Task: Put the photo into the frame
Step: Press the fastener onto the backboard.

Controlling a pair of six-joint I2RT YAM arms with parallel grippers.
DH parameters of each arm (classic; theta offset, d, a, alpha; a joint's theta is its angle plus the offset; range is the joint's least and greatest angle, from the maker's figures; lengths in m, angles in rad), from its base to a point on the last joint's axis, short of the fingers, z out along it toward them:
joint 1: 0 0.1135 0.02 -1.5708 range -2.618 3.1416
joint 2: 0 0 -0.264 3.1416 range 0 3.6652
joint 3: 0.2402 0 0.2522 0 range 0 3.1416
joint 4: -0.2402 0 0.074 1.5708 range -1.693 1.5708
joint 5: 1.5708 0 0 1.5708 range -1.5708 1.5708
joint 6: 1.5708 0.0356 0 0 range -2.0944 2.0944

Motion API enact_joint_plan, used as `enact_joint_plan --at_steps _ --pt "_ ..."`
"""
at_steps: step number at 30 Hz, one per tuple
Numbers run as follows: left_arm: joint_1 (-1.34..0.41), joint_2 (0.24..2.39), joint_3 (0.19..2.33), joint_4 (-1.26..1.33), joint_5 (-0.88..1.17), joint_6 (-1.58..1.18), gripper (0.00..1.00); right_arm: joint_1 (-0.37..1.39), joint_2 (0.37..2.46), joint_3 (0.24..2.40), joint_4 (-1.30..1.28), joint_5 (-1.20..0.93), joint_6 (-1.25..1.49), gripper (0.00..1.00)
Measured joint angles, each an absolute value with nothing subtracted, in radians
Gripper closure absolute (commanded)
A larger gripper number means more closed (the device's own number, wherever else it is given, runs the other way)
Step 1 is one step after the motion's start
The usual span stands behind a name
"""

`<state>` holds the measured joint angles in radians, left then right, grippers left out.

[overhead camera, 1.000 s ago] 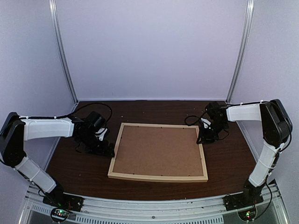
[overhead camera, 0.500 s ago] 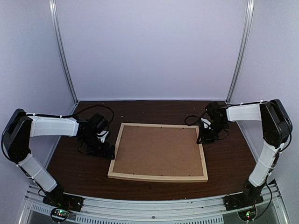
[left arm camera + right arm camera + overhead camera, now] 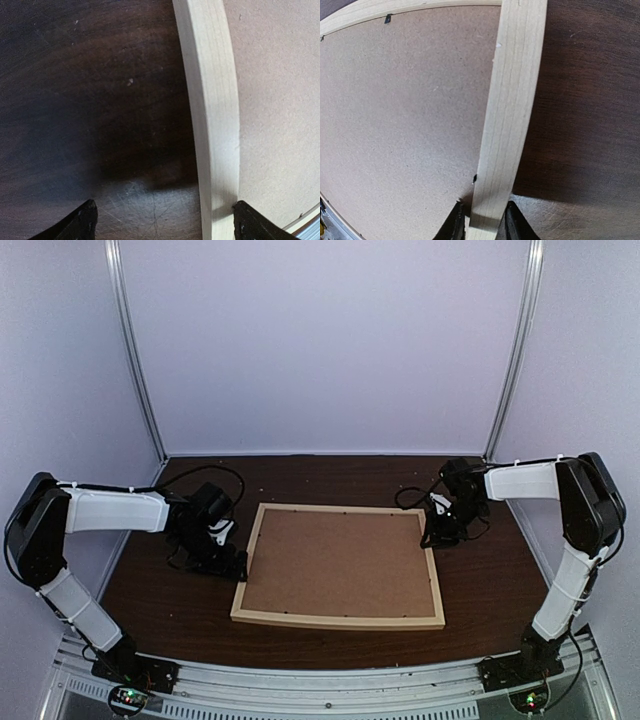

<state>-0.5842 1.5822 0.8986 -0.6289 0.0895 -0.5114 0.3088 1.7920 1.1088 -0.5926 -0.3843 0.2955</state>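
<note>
**Frame face-down, right gripper on its rail, left gripper open**

The frame (image 3: 340, 619) lies flat on the table (image 3: 490, 580), roughly centred between the two arms, back side up. A brown board (image 3: 340, 562) fills its opening. You can see small dark clips (image 3: 387, 19) along the inner edge of the rails in the right wrist view.

The photo does not show in any view. If it is under the board, you cannot tell from here.

Right gripper (image 3: 432, 535):
- It sits at the frame's right rail, toward the far corner.
- In the right wrist view, the right gripper (image 3: 485, 222) has one finger (image 3: 454, 222) on the board side (image 3: 405, 110) and the other on the table side (image 3: 590, 100).
- Both fingers are pressed against the rail (image 3: 512, 100), so you have it clamped on the frame.

Left gripper (image 3: 232, 562):
- It is low beside the frame's left rail, about halfway along it.
- In the left wrist view, the left gripper (image 3: 162, 225) has its jaws spread wide.
- One fingertip (image 3: 80, 222) is over bare table (image 3: 75, 100), and the other is past the rail (image 3: 212, 125), over the edge of the board (image 3: 280, 100).
- The jaws straddle the rail without closing on it, and the rail stands much nearer the board-side tip.
- The tips are cropped at the picture's edge, so whether that tip touches the wood is unclear. It looks just beside it.
</note>
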Motion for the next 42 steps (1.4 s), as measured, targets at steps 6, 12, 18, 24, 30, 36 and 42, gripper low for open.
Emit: enact_joint_plan --at_steps 6,12,18,24,30,36,42 --pt "-0.585 1.583 0.895 -0.623 0.097 -0.516 0.06 0.309 1.792 1.109 -0.593 -0.384 0.295 0.74" --pt "-0.588 1.590 0.895 -0.617 0.108 -0.522 0.06 0.309 1.792 1.109 -0.593 -0.384 0.296 0.74" --pt "-0.629 1.627 0.900 -0.572 0.140 -0.530 0.06 0.309 1.794 1.108 -0.588 -0.384 0.296 0.74" --pt "-0.643 1.632 0.906 -0.566 0.146 -0.530 0.06 0.309 1.794 1.108 -0.587 -0.385 0.295 0.73" --pt "-0.643 1.633 0.940 -0.587 0.125 -0.522 0.09 0.309 1.794 1.108 -0.587 -0.384 0.295 0.73" --pt "-0.617 1.645 1.016 -0.593 0.109 -0.504 0.13 0.309 1.794 1.109 -0.587 -0.385 0.293 0.73" --pt "-0.541 1.716 1.093 -0.591 0.113 -0.480 0.26 0.309 1.794 1.109 -0.587 -0.384 0.291 0.73"
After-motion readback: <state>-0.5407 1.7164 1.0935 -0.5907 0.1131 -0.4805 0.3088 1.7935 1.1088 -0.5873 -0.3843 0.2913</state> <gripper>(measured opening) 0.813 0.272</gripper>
